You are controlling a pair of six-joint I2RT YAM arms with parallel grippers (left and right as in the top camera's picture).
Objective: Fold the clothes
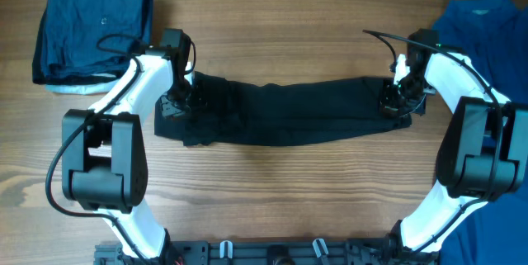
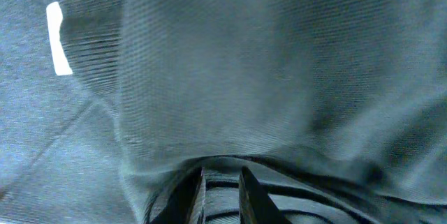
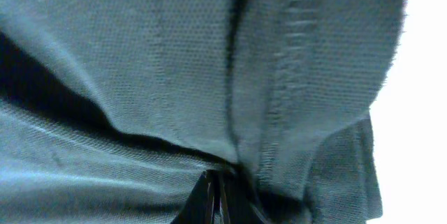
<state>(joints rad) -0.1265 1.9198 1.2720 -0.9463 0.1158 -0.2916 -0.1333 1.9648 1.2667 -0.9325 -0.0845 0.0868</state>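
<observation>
Black soft-fabric polo shirt (image 1: 280, 112) lies mid wooden worktop (image 1: 272, 26), gathered into long narrow band between both arms. Right tool (image 1: 396, 98) clamped on its right end, fabric pinched. Left tool (image 1: 177, 100) sits on left end, jaws nearly together; grip not discernible. Navy fabric garment (image 1: 91, 30) rests folded at far left: judged done. Bright blue fabric shirt (image 1: 478, 34) at right appears unfolded. Polo judged mid-fold; crosswise folds remain.

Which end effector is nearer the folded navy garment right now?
Left. The left end effector is on the black polo's end just beside the navy garment; the right end effector is on the polo's opposite end, beside the blue shirt.
</observation>
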